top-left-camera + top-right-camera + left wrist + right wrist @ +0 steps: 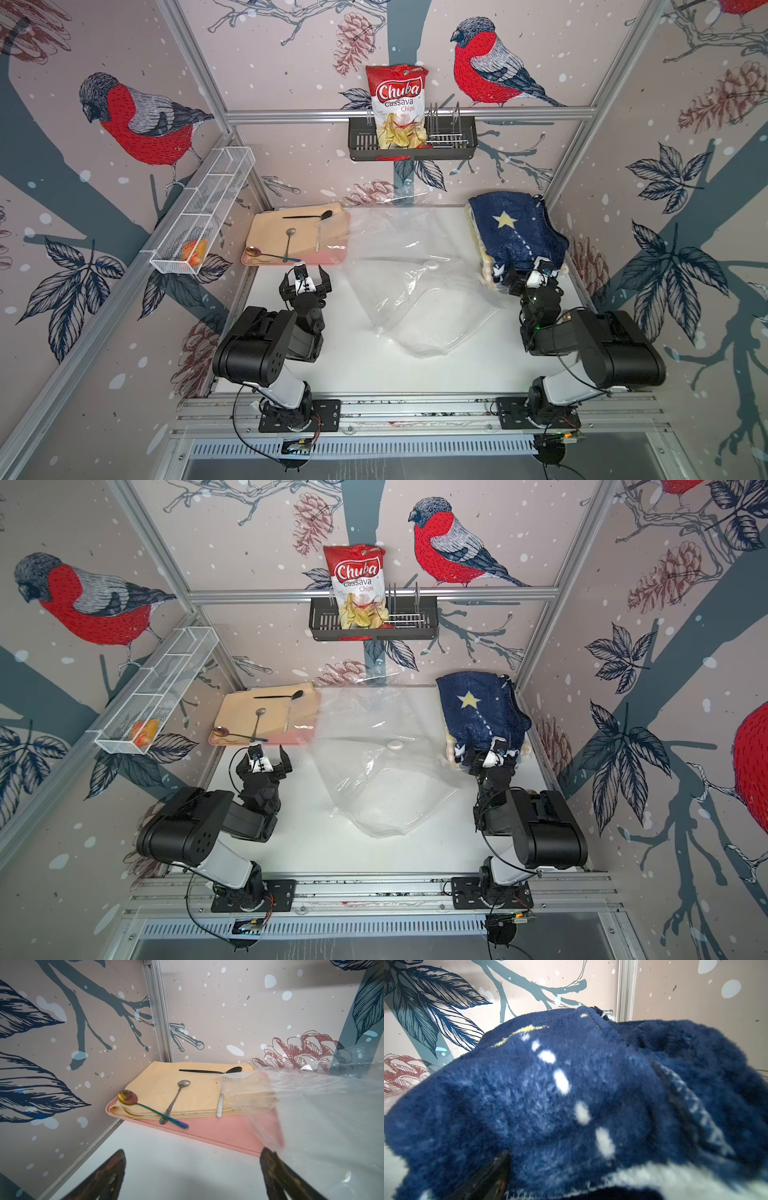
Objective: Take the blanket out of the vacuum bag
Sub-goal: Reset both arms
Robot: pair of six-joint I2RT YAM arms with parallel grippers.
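The smooth white counter carried a large crinkly transparent plastic vacuum bag, lying flat across its middle. A fluffy navy fleece blanket with a yellow star sat bunched at the far right corner, outside the bag. The right claw was spread wide against the blanket's near edge. The left claw, equally wide, gripped nothing.

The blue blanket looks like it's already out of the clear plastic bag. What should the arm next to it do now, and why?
Probably the right gripper should back away from the blanket. Its jaws stand open, and the blanket lies heaped in the far corner, beside the slack, seemingly empty vacuum bag, so nothing seems left to pull.
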